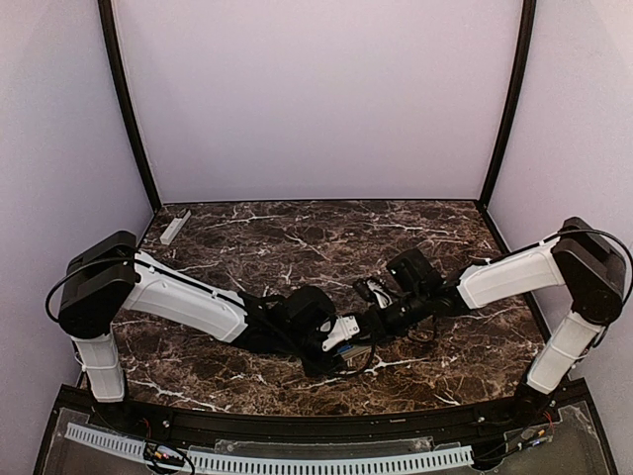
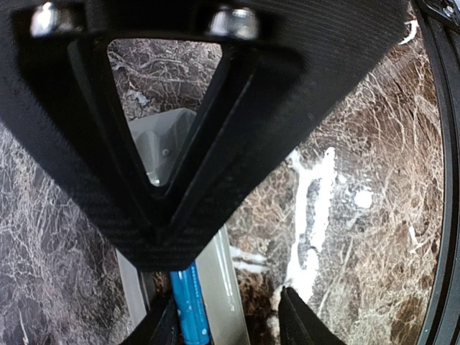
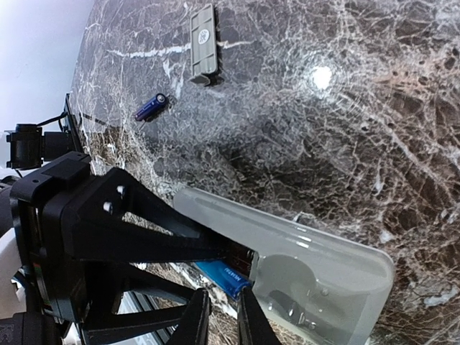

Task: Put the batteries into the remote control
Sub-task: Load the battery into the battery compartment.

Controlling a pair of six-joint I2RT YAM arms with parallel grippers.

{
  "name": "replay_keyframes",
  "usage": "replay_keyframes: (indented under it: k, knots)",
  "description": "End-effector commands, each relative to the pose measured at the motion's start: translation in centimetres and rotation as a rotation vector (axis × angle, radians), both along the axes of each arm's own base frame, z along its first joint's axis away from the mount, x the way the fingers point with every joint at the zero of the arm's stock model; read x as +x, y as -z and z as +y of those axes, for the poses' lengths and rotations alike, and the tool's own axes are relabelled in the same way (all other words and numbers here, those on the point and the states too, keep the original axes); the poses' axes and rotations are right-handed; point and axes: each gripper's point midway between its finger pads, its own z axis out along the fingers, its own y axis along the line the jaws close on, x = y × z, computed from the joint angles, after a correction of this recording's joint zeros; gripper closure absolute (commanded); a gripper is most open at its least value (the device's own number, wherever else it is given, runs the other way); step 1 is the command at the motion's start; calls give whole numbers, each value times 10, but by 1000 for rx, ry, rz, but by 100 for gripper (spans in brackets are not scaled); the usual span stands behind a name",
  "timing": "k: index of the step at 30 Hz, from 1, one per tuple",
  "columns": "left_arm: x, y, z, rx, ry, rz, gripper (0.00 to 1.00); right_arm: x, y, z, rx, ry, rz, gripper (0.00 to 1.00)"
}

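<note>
Dark veined marble table (image 1: 297,237): the white remote control (image 3: 316,273) lies back-up at the lower centre of the right-wrist view, its bay open with one blue battery (image 3: 221,276) in it. The right gripper (image 3: 224,305) has its tips nearly together at that battery, and I cannot tell whether it is grasping. The left gripper (image 2: 228,320) is spread. A second battery (image 3: 151,106) lies upper left, near the grey battery cover (image 3: 203,43).

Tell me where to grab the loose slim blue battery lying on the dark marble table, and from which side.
Take the small blue cylindrical battery at mid-barrel, probably from straight above, jaws closing across its width. It lies on its side on the dark marble table with both long flanks clear, and the grey rectangular cover lies apart from it.
</note>
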Motion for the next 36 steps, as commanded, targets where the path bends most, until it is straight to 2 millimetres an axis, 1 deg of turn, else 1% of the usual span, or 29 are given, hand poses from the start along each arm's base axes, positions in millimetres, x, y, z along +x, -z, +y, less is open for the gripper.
replay_keyframes:
  k: [1,3,10,12,15,23,26,29,36]
  knots:
    - [-4,14,15,65,-23,27,48,-6,11,7,-34,-23,-3,86]
    - [-3,10,15,57,-24,22,43,-6,11,7,-35,-22,-2,86]
    - [-4,-2,11,31,-11,10,38,-7,11,7,-36,-25,-2,85]
    - [-3,-8,6,5,-8,-2,36,-7,11,7,-35,-25,-2,85]
    - [-2,-13,5,-7,-11,-13,32,-8,11,6,-35,-25,-3,85]
    - [2,-28,5,-31,-23,-44,22,-7,6,7,-25,-25,-13,85]
    - [3,-30,6,-28,-20,-53,16,-8,5,6,-25,-26,-18,85]
    - [1,-28,8,-22,-13,-50,15,-8,4,5,-25,-25,-25,85]
    - [-6,-18,7,-11,20,-51,21,-7,-2,5,-12,-23,-40,84]
